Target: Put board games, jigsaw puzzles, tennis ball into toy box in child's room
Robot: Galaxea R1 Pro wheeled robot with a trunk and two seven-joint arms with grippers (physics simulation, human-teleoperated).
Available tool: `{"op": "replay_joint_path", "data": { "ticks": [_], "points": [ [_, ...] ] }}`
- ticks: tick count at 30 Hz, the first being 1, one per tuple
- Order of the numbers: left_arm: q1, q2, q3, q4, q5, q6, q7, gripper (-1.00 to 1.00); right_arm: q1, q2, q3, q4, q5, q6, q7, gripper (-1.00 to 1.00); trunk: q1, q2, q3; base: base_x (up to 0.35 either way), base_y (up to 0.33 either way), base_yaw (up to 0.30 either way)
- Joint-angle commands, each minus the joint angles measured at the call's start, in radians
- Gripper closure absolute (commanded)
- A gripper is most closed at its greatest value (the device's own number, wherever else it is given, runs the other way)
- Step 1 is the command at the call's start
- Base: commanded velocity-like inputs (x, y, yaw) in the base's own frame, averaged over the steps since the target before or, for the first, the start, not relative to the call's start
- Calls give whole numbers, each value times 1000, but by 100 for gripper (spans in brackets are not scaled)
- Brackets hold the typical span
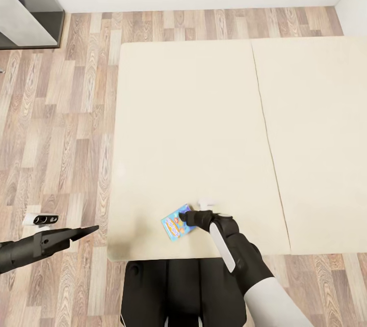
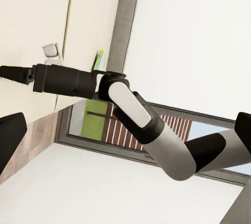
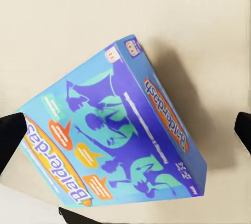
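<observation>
A blue board game (image 1: 175, 226) with orange and purple print lies near the front edge of the cream bed (image 1: 193, 128). My right gripper (image 1: 184, 217) is open right over it. In the right wrist view the box (image 3: 120, 140) lies between the two dark fingertips (image 3: 10, 137), tilted, with one corner close to a finger. My left gripper (image 1: 87, 230) hangs over the floor to the left of the bed, and its fingertips (image 2: 9, 136) stand apart with nothing between them. The toy box, the jigsaw puzzles and the tennis ball are out of view.
The small pale object (image 1: 205, 202) just beyond my right gripper is the camera mounted on it. Wooden floor (image 1: 56, 128) runs along the bed's left side. Grey furniture (image 1: 25, 6) stands at the far left by the white wall.
</observation>
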Motion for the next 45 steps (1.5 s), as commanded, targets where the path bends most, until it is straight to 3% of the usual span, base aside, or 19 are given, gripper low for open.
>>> {"op": "replay_joint_path", "data": {
  "ticks": [1, 12, 45],
  "points": [
    [0, 0, 0, 0, -1, 10, -4, -100, 0, 0, 0, -1, 1, -14, 2, -100, 1, -2, -1, 0, 0, 0],
    [0, 0, 0, 0, -1, 10, -4, -100, 0, 0, 1, 0, 1, -52, 6, -100, 1, -2, -6, 0, 0, 0],
    [0, -3, -3, -2, -1, 9, -4, -100, 1, 0, 2, 7, -6, -47, 6, -100, 1, -2, -57, 0, 0, 0]
  ]
}}
